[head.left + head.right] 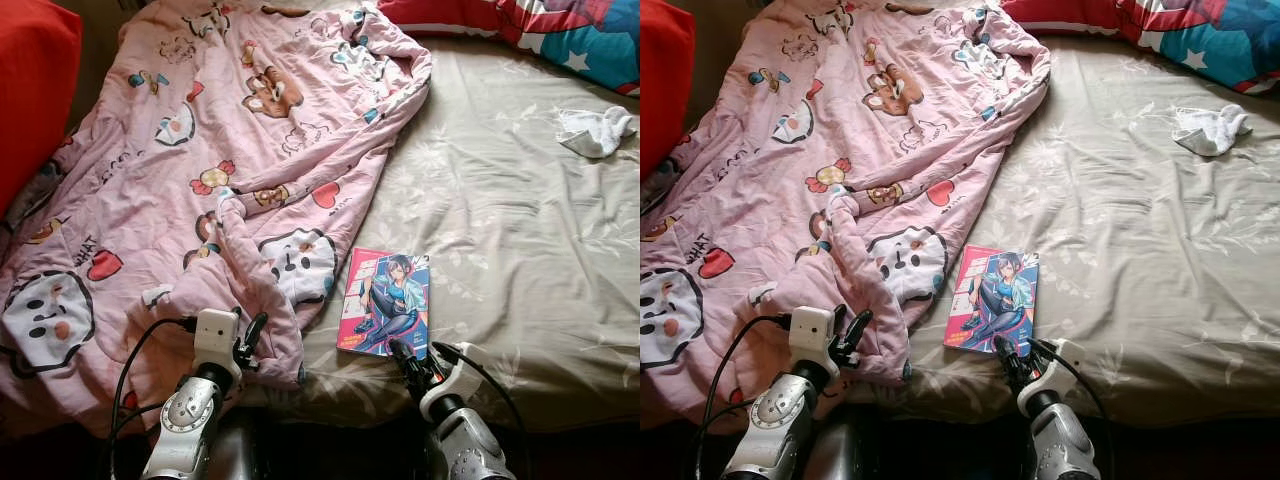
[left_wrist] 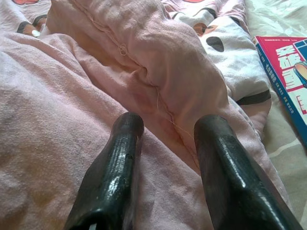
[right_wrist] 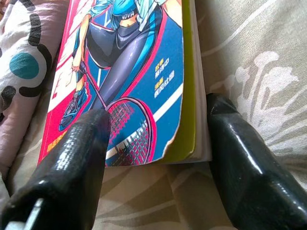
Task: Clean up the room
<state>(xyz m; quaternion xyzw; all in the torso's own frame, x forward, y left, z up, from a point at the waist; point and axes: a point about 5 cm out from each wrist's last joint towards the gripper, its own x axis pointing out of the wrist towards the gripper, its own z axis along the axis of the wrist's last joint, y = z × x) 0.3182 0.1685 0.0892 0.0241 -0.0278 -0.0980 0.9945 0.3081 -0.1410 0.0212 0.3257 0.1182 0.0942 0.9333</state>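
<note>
Our right claw [image 3: 153, 158] sits released at the near edge of the comic book [image 1: 385, 302], one finger [image 3: 72, 158] over the cover's corner, the other [image 3: 249, 158] on the sheet just past the page edges. The book lies flat on the bed [image 1: 500, 260], its left edge just beside the pink quilt [image 1: 200, 150]. Our left claw [image 2: 165, 158] is also released, its tips apart over a raised fold of that quilt, touching or nearly so; we cannot quite tell.

The right wrist view gives us what the head views blur: a racket drawn on the cover, yellow-green inner pages, and the word "NOVA" on the figure's top. The left wrist view catches the book's blue-and-red corner beyond the fold.

Further out, a white cloth [image 1: 596, 130] lies crumpled on the beige flowered sheet, well apart from the book. A red pillow [image 1: 35, 90] sits at the left, and a red-and-blue starred cushion [image 1: 560, 30] at the far right.
</note>
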